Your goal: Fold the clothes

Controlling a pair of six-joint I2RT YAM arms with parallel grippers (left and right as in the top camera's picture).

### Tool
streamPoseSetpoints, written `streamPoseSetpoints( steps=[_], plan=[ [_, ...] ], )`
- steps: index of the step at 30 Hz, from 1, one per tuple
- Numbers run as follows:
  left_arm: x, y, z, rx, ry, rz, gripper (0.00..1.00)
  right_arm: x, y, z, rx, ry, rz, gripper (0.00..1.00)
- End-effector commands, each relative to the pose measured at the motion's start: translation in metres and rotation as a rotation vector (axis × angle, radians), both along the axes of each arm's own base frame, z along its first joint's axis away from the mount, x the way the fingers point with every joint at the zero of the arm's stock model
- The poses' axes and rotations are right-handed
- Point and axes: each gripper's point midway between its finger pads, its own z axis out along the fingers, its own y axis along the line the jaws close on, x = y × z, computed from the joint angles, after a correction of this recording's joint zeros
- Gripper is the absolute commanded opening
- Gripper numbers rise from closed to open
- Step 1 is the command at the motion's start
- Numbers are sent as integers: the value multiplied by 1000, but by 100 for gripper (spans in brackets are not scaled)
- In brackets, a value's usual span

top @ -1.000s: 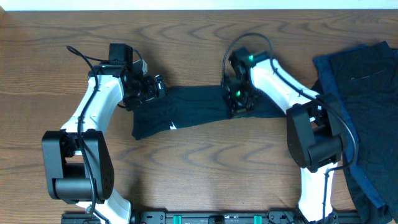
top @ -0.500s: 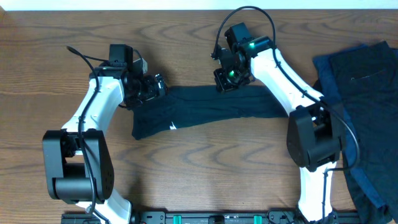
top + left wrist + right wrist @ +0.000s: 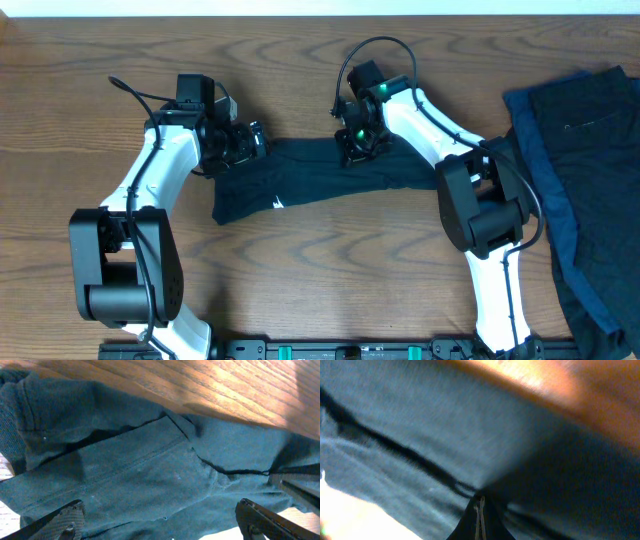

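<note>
Folding this piece well calls for a hold at both ends of the dark T-shirt (image 3: 310,180), which lies as a rumpled strip on the worktop (image 3: 350,270) between the arms, its right end reaching the other clothes (image 3: 595,150) heaped at the right. The right gripper (image 3: 355,143) is clenched at the strip's middle; whether cloth is caught in it cannot be told. The left gripper (image 3: 245,143) hangs released, jaws wide, over the left end. It should probably drop and pinch a hem before either arm lifts.

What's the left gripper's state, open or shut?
Open. The left gripper shows its jaws far apart over the dark garment.
</note>
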Motion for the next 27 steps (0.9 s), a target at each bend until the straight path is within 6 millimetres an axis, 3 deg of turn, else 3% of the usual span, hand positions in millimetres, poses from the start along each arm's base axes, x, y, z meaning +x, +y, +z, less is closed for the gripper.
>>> streamPoseSetpoints(
  steps=[1,5,7,10,12,15,17,19,20,23,27],
  plan=[
    [-5,1,-10,15,23,-7,97,-17,14,6,83,86,2,1],
    [-5,1,-10,15,23,-7,97,-30,8,6,60,148,-1,1],
    [-5,1,-10,15,24,-7,97,-33,-4,0,-15,148,-4,1],
    [-5,1,-10,15,23,-7,97,-33,-7,0,-31,145,-4,1],
    [-5,1,-10,15,22,-7,97,-27,1,8,30,133,9,1],
    [-5,1,-10,15,22,-7,97,-11,17,37,179,98,43,3],
    [-5,1,-10,15,23,-7,97,7,17,54,211,47,32,11],
    [-5,1,-10,15,23,-8,97,24,12,64,204,-12,19,33],
    [-5,1,-10,15,23,-8,97,31,9,66,188,-40,14,38],
    [-5,1,-10,15,23,-8,97,39,4,60,141,-85,12,43],
    [-5,1,-10,15,23,-8,97,32,10,38,95,-75,36,45]
  ],
)
